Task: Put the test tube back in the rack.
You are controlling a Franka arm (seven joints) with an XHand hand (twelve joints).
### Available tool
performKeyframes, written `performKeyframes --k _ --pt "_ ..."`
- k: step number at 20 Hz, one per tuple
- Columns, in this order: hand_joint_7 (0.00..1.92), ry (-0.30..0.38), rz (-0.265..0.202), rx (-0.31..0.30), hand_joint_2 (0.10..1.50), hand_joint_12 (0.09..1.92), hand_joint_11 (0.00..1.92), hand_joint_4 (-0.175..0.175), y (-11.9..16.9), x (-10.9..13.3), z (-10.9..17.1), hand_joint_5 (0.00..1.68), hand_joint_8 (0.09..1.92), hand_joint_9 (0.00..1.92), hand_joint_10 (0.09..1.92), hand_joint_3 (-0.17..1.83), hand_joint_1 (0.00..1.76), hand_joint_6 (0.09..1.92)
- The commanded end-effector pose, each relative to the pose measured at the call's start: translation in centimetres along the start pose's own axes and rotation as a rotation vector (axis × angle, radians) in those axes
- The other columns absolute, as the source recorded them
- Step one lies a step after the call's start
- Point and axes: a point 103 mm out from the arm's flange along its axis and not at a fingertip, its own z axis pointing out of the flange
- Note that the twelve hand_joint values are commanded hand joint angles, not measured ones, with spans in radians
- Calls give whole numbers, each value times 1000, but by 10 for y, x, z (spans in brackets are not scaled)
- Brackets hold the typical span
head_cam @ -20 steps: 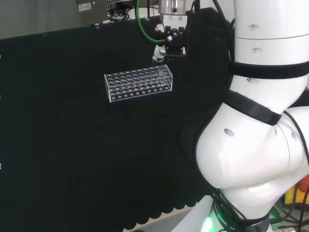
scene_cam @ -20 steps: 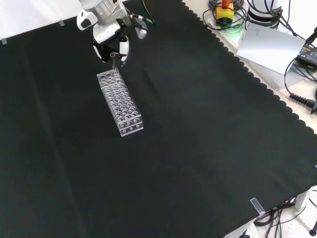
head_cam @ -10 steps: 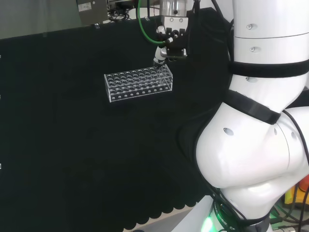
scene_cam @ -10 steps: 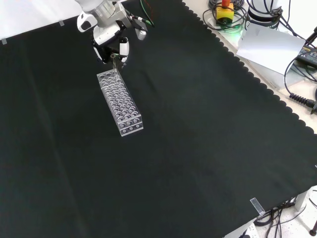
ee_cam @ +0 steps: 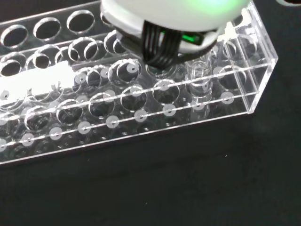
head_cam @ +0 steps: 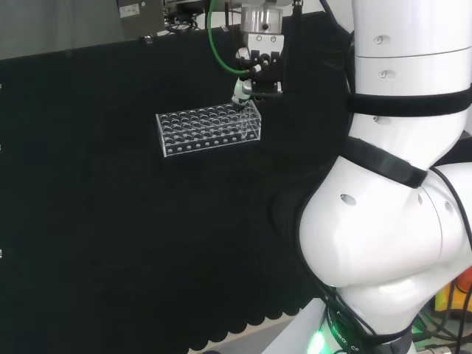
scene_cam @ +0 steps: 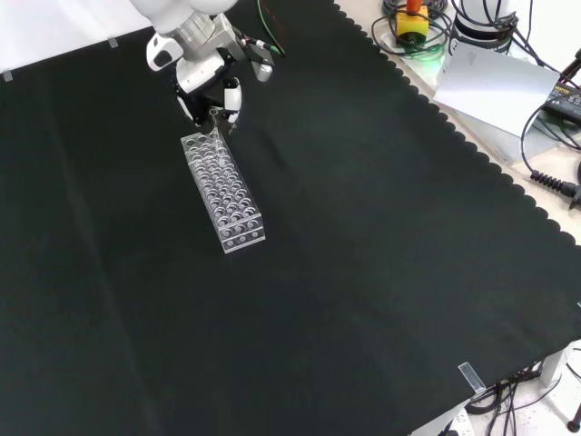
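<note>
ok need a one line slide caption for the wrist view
Clear test tube standing in a hole one in from the end of the clear rack, with the hand close above it.

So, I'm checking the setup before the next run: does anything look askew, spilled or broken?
Nothing stands out. The rack sits flat on the cloth, no spill shows, and the test tube stands upright in a hole near the rack's end under the hand.

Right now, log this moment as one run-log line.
phase: inserting | hand: over rack's end | test tube: upright, partly down in a hole | rack: on black cloth | release: not yet
</note>
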Motion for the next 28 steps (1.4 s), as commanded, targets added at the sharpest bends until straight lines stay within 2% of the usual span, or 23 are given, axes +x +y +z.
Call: performKeyframes --k 1,6,8,9,10,11,14,18,21,28 --pt "1387 15 -8 12 696 865 1284 -175 0 2 5 1432 691 1590 635 545 1331 87" --pt "1387 15 -9 7 696 865 1283 -175 -1 1 5 1432 692 1589 635 545 1331 87" --pt "1387 46 -21 8 696 866 1284 -175 -2 2 6 1433 691 1587 635 544 1331 87" --pt "1407 47 -38 28 692 905 1281 -175 -3 3 6 1437 639 1560 630 543 1330 87" --pt "1413 50 -52 33 736 991 1221 -175 -4 4 5 1452 518 1505 617 447 1324 87" --pt "1401 57 -58 22 702 1094 1122 -175 -5 4 4 1383 478 1419 639 450 1278 87" --pt "1126 67 -79 6 527 1281 907 -163 -8 4 -5 1133 665 1171 718 677 1193 87" --pt "839 79 -107 -19 469 1334 806 -118 -16 6 -21 931 829 970 759 749 1156 87" --pt "747 73 -124 -48 462 1344 772 -100 -25 9 -38 858 855 888 774 753 1145 87" --pt "681 56 -154 -120 459 1356 738 -85 -56 18 -89 807 866 832 784 751 1137 87"
